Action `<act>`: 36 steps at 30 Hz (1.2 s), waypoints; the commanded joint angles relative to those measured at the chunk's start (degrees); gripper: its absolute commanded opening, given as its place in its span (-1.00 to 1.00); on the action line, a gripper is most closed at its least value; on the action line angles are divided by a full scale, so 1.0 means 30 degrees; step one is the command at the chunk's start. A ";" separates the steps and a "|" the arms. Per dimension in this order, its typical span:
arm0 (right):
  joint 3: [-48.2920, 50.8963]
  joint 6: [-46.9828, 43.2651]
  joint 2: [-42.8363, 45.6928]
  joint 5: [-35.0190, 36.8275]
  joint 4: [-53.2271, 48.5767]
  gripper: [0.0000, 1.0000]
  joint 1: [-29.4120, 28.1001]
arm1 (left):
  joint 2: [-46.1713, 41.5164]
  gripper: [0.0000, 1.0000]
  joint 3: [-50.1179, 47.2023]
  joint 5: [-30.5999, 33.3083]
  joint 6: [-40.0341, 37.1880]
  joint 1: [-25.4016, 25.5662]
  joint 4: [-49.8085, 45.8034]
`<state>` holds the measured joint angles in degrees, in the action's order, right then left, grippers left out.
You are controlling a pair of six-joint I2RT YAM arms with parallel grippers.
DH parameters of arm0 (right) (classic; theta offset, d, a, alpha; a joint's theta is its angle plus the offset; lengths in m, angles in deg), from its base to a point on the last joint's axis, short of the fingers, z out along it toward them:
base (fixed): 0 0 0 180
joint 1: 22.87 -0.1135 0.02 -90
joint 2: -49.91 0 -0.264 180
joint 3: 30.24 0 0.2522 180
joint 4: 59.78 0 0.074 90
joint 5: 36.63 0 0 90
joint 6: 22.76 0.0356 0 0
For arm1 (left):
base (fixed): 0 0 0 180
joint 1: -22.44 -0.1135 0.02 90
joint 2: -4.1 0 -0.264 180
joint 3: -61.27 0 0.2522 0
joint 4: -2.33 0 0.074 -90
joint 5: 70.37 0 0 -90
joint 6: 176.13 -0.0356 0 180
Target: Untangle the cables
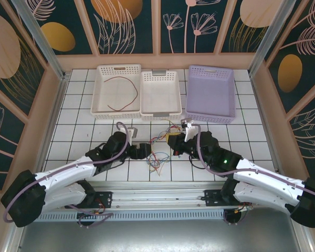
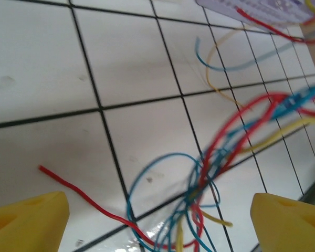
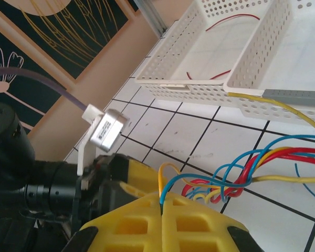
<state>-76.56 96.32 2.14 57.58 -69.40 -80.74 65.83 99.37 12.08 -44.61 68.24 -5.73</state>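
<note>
1. Left wrist: left gripper [image 2: 157, 223] has its jaws wide apart and grips nothing. Its yellow fingertips [image 2: 26, 220] straddle the cables [image 2: 199, 181] above the tiled table [image 2: 42, 63].
2. Right wrist: right gripper [image 3: 163, 205] is clamped onto the cables, with yellow and blue strands exiting the finger seam.
3. Top external: the tangle sits between both grippers. One red cable [image 1: 122, 78] lies in the left white basket [image 1: 96, 100].

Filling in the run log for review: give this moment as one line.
left gripper: open over cable tangle | right gripper: shut on cable tangle | red cable: apart, in white basket
</note>
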 commanded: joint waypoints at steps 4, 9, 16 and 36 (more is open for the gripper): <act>-0.0864 0.0268 0.0338 -0.0114 0.0791 -1.00 -0.0135 | -0.0593 0.55 -0.0960 -0.0077 0.0434 0.1251 0.2272; -0.0896 0.0324 0.0337 -0.0142 0.0974 -1.00 -0.0135 | -0.2433 0.29 -0.2828 0.0207 0.0999 0.1387 0.3071; -0.1013 0.0442 0.0019 -0.0530 0.1285 -1.00 -0.0122 | -0.2006 0.20 -0.3981 -0.0474 0.1454 0.1408 0.5156; -0.0925 0.0649 -0.0277 -0.0749 0.1751 -1.00 -0.0112 | 0.0193 -0.18 -0.5329 -0.0900 0.1994 0.1842 0.9937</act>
<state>-77.41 97.63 1.42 56.33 -67.50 -80.74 66.11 84.07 9.57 -38.88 73.25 20.12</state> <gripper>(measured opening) 0.044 0.413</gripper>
